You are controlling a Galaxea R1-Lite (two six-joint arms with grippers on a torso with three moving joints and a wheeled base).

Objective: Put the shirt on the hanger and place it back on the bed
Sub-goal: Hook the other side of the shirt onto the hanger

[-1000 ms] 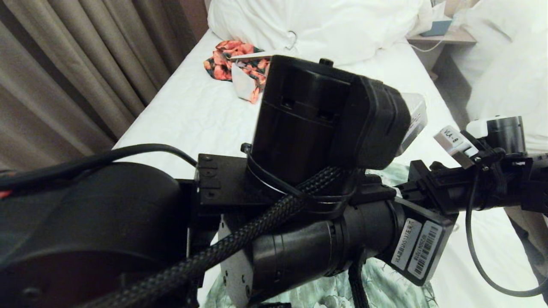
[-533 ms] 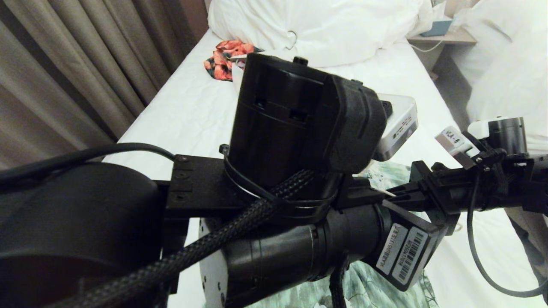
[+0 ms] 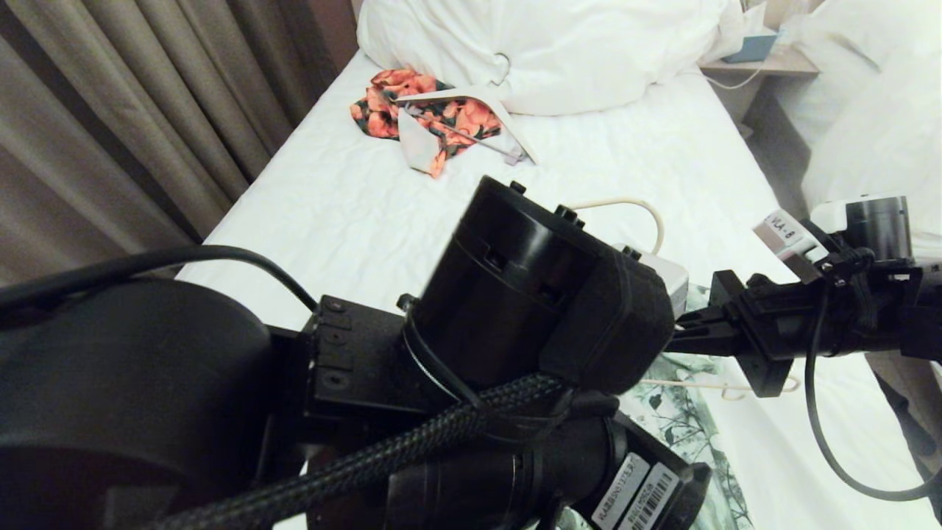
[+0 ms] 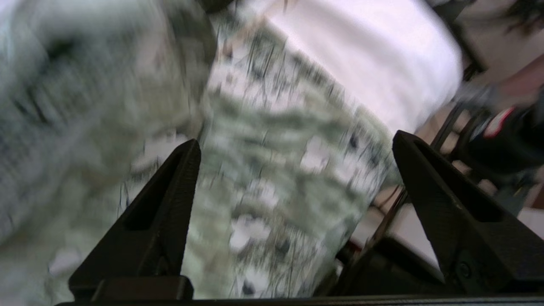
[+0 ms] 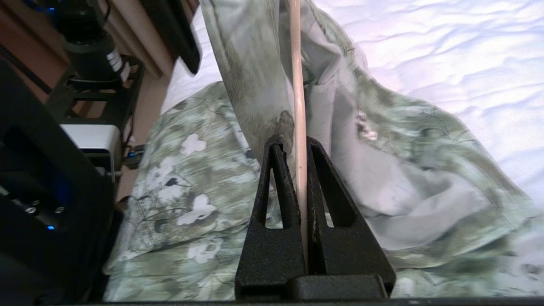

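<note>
Jaws of the right gripper (image 5: 301, 140) pinch the hanger (image 5: 296, 85) wire between them, steadying it inside the shirt (image 5: 382, 178) draped around it on the bed (image 5: 446, 55). The left gripper (image 4: 293, 144) gapes empty above shirt fabric.

My jaws are rough, matt black plastic. The shirt (image 5: 204, 178) is soft printed cloth, the hanger (image 5: 297, 85) smooth and cream, the bed (image 3: 353, 206) sheet crinkled cotton.
</note>
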